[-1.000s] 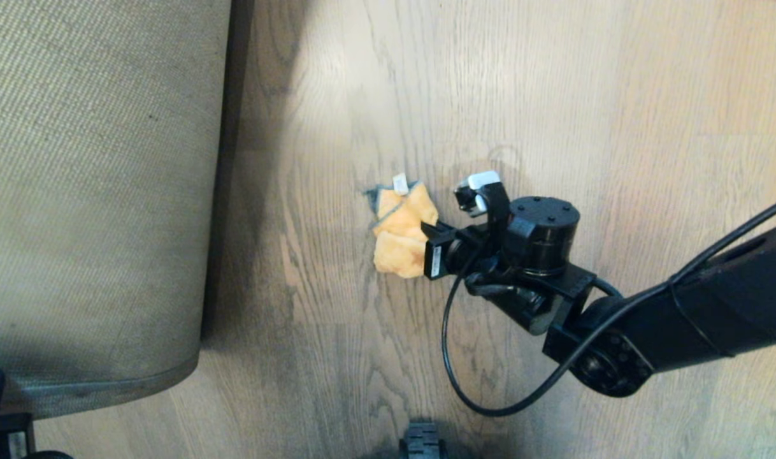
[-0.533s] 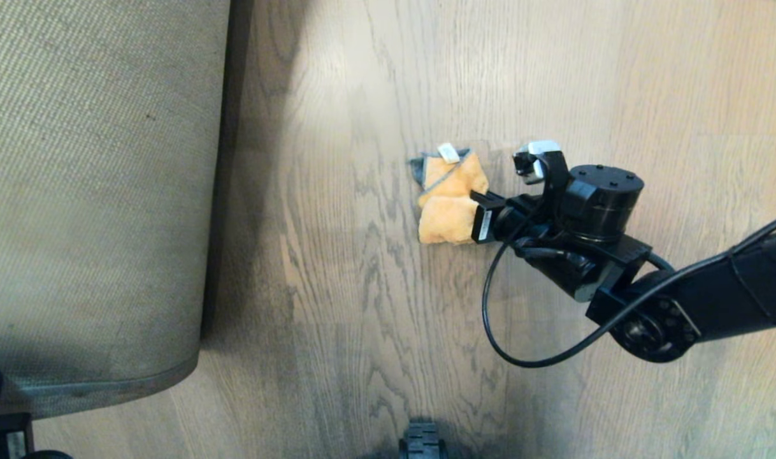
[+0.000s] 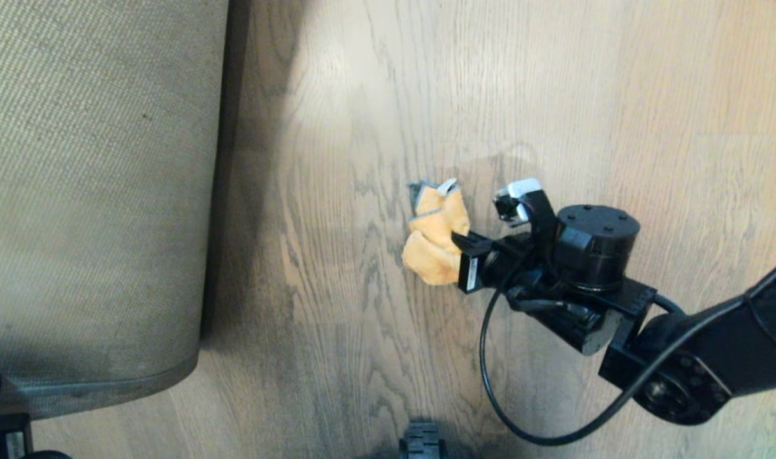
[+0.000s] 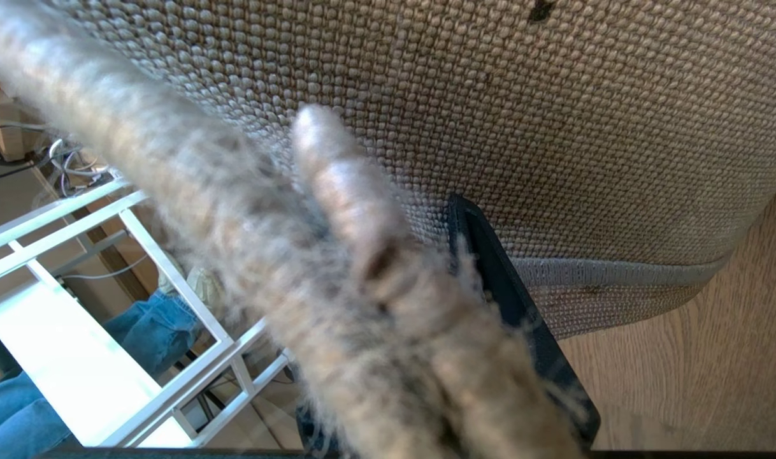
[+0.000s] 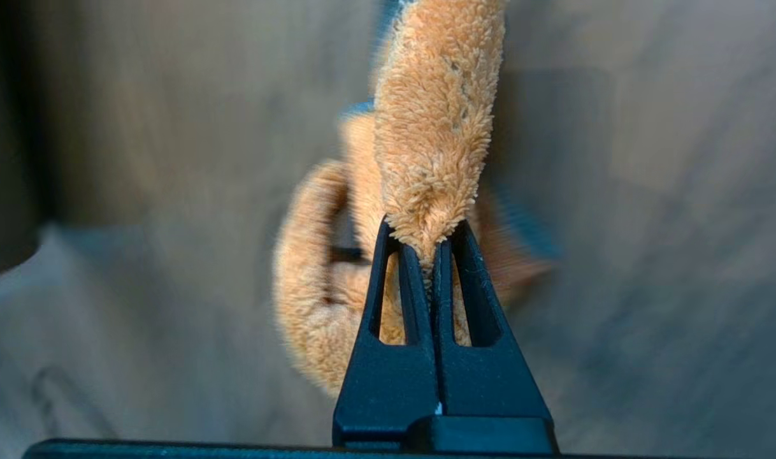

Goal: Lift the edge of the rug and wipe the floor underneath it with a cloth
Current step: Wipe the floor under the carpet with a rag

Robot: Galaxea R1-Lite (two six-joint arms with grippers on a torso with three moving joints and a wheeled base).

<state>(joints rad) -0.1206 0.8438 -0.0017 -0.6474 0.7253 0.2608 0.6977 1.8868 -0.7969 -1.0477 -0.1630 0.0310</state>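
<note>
Both grippers are loaded: your right gripper [image 3: 459, 262] is pinched tight on the cloth [image 3: 434, 239], bunched on the floor [image 3: 362, 331] right of the raised rug edge [image 3: 225, 166]; your left gripper [image 4: 490, 357] clamps the rug near-left. Cloth is soft, light, floppy; hold it mid-fold. Rug looks limp and heavier; grip at the hem.

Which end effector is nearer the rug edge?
Left. The left end effector grips the rug edge, holding it up; the right end effector holds the cloth out on the floor.
</note>
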